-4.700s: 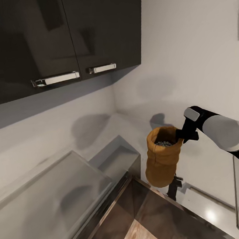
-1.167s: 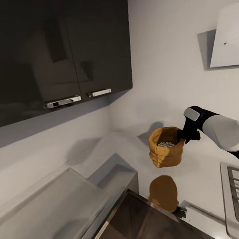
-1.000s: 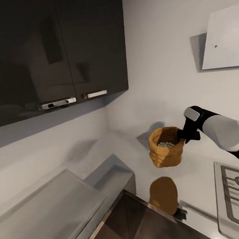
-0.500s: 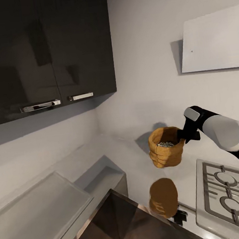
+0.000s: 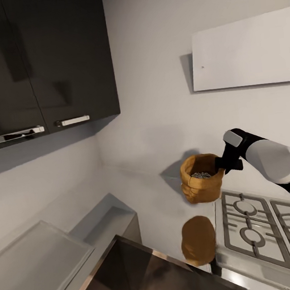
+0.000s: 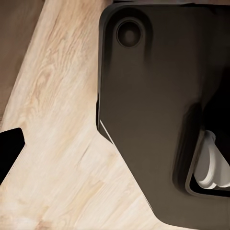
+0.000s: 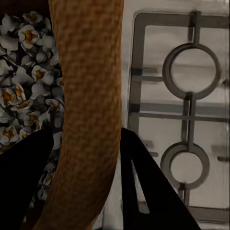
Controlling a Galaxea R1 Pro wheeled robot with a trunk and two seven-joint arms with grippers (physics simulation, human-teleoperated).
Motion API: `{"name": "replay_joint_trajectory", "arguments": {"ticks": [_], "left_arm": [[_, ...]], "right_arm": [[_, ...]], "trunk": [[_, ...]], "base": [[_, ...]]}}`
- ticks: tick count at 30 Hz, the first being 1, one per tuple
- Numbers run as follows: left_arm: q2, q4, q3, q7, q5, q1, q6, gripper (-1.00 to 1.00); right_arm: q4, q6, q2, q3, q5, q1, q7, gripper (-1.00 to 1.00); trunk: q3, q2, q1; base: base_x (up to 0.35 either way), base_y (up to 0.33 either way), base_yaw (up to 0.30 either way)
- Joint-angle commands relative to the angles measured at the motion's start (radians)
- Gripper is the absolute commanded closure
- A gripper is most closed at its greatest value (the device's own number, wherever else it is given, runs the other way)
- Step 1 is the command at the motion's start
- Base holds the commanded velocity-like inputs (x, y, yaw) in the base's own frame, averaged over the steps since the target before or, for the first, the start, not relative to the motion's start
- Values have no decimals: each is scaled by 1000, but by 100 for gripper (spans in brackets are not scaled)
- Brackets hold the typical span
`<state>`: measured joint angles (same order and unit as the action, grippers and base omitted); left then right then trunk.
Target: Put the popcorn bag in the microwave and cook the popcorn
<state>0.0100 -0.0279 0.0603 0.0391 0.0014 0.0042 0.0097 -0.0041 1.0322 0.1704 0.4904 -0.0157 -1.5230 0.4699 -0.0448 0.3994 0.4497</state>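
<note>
The right gripper (image 5: 220,164) is clamped on the thick rolled rim of the popcorn bag (image 5: 202,178), one finger inside and one outside, holding it in the air above the pale grey counter (image 5: 161,206) beside the steel gas hob (image 5: 262,228). A tan reflection of the sack shows on the glossy surface below. White walls meet in a corner, with dark cabinets (image 5: 41,62) and a flat white extractor hood (image 5: 242,53) overhead. The squat tan-orange sack is wrinkled, and grey-white popcorn (image 7: 24,81) fills it. The left gripper's state cannot be told.
</note>
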Motion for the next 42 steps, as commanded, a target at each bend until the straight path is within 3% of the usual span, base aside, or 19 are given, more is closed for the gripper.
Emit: {"name": "replay_joint_trajectory", "arguments": {"ticks": [1, 29, 42], "left_arm": [[0, -1, 6, 1, 0, 0, 1, -100], [2, -1, 6, 1, 0, 1, 1, -100], [1, -1, 6, 1, 0, 1, -1, -100]], "right_arm": [[0, 2, 0, 9, -1, 0, 7, 100], [0, 2, 0, 8, -1, 0, 7, 100], [0, 2, 0, 8, -1, 0, 7, 100]], "trunk": [[0, 1, 0], [0, 1, 0], [0, 1, 0]], "base": [[0, 0, -297], [-141, 0, -298], [-311, 0, -298]]}}
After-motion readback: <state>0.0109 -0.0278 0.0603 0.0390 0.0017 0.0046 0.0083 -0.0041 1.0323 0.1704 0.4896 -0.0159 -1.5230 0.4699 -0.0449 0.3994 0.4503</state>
